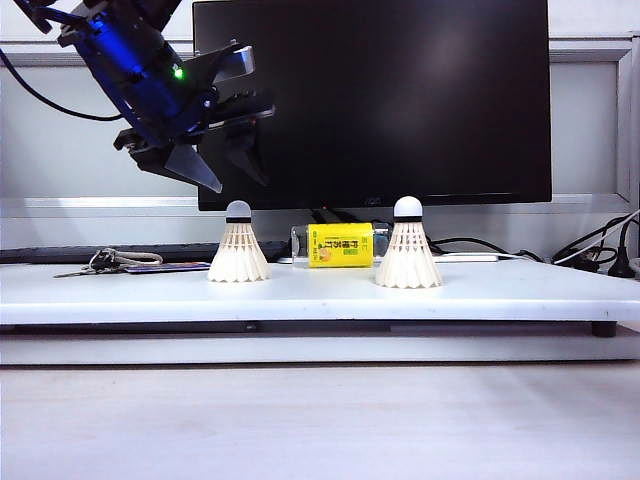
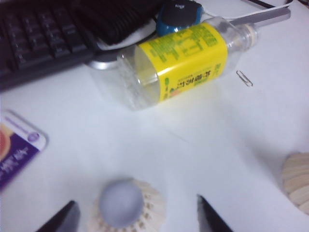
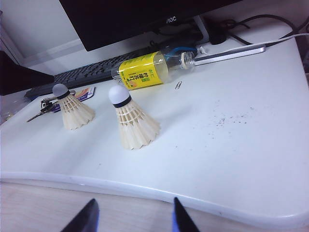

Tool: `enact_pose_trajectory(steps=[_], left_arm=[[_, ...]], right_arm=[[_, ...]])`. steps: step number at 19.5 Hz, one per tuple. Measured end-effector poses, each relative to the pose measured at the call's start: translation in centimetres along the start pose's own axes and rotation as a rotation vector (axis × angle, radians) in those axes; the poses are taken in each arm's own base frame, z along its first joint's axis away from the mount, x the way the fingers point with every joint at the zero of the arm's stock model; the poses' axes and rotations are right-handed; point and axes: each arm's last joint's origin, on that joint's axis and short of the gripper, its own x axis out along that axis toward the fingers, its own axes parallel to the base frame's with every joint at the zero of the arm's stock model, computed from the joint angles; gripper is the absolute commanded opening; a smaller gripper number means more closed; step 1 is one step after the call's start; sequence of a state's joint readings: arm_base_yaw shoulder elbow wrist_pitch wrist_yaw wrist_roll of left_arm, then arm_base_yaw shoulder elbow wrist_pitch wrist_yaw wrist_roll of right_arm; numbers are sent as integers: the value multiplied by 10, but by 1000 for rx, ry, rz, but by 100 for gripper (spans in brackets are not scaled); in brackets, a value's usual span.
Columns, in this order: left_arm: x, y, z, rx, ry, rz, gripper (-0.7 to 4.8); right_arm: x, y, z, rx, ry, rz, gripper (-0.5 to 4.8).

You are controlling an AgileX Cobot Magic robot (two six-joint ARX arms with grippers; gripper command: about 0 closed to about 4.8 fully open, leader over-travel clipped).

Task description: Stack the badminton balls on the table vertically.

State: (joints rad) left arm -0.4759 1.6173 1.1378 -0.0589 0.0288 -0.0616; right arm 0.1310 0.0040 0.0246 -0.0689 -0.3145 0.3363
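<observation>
Two white feather badminton balls stand upright on the table (image 1: 320,292), corks up: one on the left (image 1: 238,250), one on the right (image 1: 407,255). My left gripper (image 1: 232,182) hangs open in the air just above the left one. In the left wrist view that shuttlecock (image 2: 126,208) sits between the spread fingertips (image 2: 210,217), untouched, and the other shuttlecock (image 2: 297,181) shows at the frame's edge. My right gripper (image 3: 134,220) is open and empty, back off the table's front edge, facing both shuttlecocks (image 3: 75,108) (image 3: 133,123). The exterior view does not show it.
A yellow-labelled bottle (image 1: 340,245) lies on its side between and behind the shuttlecocks. Behind it stand a black monitor (image 1: 370,100) and a keyboard (image 2: 38,43). Keys (image 1: 105,262) and a purple card (image 2: 14,150) lie at the left, a paper clip (image 2: 245,78) by the bottle.
</observation>
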Motion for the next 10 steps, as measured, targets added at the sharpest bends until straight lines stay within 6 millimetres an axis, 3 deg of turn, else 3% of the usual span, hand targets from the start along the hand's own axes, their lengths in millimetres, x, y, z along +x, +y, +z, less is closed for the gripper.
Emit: enact_pose_trajectory(steps=[10], left_arm=[[0,-2,-1,-19,11,3,357]], right_arm=[[0,0,0,7,-2,1,199]])
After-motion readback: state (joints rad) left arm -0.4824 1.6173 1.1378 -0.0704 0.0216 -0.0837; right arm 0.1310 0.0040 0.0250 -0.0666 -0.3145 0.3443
